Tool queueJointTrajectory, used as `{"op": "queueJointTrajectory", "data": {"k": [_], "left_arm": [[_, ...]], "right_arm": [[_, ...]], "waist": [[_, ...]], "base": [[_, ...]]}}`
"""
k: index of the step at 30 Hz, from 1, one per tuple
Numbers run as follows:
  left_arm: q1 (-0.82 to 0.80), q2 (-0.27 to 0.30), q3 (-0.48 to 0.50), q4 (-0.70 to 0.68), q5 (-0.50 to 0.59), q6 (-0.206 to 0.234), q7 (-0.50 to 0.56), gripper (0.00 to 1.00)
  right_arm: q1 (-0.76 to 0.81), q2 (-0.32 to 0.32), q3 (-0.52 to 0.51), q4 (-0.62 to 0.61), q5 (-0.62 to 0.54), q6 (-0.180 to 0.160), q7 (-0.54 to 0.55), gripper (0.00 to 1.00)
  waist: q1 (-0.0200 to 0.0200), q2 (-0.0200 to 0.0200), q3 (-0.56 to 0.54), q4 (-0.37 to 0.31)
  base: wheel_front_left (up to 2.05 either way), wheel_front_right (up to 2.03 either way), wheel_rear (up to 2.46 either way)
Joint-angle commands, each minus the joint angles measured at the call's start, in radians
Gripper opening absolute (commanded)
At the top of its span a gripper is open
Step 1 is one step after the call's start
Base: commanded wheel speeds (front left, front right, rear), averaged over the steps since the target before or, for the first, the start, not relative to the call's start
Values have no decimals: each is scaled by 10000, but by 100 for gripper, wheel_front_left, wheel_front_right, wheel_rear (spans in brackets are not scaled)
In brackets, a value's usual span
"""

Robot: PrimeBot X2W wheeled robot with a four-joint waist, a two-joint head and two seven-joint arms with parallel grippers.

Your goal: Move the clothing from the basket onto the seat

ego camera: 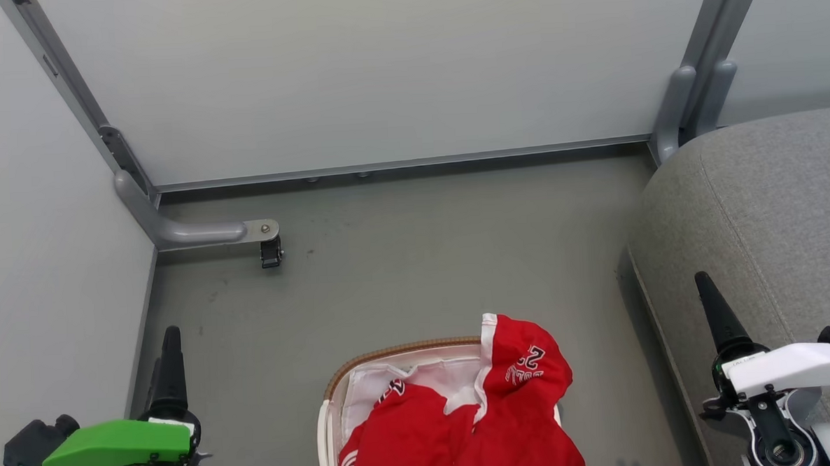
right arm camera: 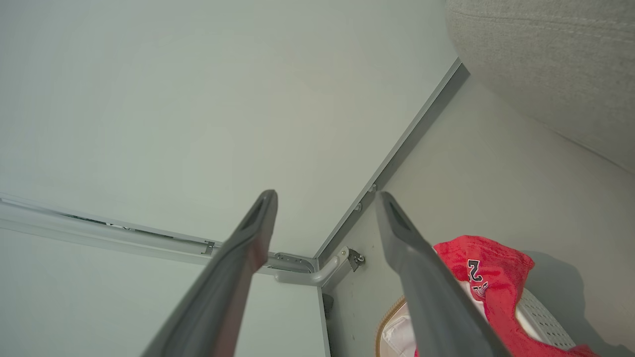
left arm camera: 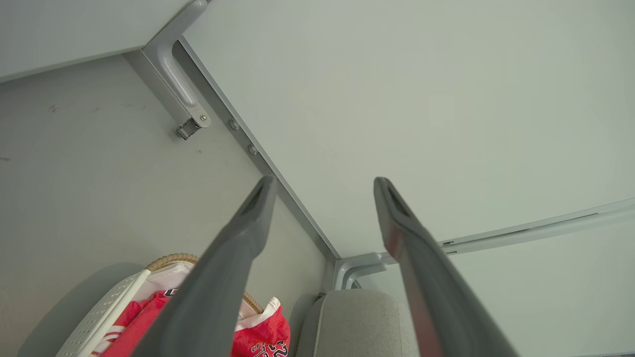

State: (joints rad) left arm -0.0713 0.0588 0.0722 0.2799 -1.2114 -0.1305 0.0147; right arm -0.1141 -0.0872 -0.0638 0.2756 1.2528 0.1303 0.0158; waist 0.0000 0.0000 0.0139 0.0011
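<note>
The clothing, bright red with white trim and printed numbers, is heaped in the basket at the bottom centre, and one piece hangs over the right rim. The basket's white liner shows behind the red cloth. At the right stands the grey seat. My left gripper hangs over the floor left of the basket. My right gripper hovers over the seat's front edge. The left wrist view shows the left gripper open and empty with the basket, clothing and seat in view. The right gripper is likewise open, near clothing, basket and seat.
White partition panels close off the back and the left side. A grey frame foot with a small black caster juts onto the grey floor at the back left. Bare floor lies between the basket and the panels.
</note>
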Motion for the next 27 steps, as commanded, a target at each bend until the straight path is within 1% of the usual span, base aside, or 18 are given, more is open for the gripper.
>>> {"op": "queueJointTrajectory", "data": {"k": [1,5,10,16,19,23,27], "left_arm": [[-271,153,-58,-195,564,24,-106,100],[-254,212,-234,-133,1409,104,-270,100],[-222,217,-339,68,2168,148,-457,100],[-200,385,-740,218,3346,302,-680,100],[-161,443,-921,228,3760,393,-772,100],[-101,566,-1231,193,4401,573,-909,100],[-103,732,-1518,66,5019,916,-1032,100]], "right_arm": [[-275,-127,5,-173,-477,3,-115,100],[-308,-162,30,-206,-1309,3,-274,100],[-317,-146,-8,-182,-2328,3,-464,100],[-282,-176,110,49,-3454,4,-687,100],[-255,-171,124,169,-3911,4,-779,100],[-209,-178,198,295,-4575,4,-916,100],[-237,-219,236,356,-5261,4,-1043,100]], "waist": [[0,0,3,1],[0,0,11,2],[0,0,14,6],[0,0,15,19],[0,0,11,24],[0,0,18,29],[0,0,34,27]], "base": [[0,0,0],[0,0,0],[0,0,0],[0,0,0],[0,0,0],[0,0,0],[0,0,0]]}}
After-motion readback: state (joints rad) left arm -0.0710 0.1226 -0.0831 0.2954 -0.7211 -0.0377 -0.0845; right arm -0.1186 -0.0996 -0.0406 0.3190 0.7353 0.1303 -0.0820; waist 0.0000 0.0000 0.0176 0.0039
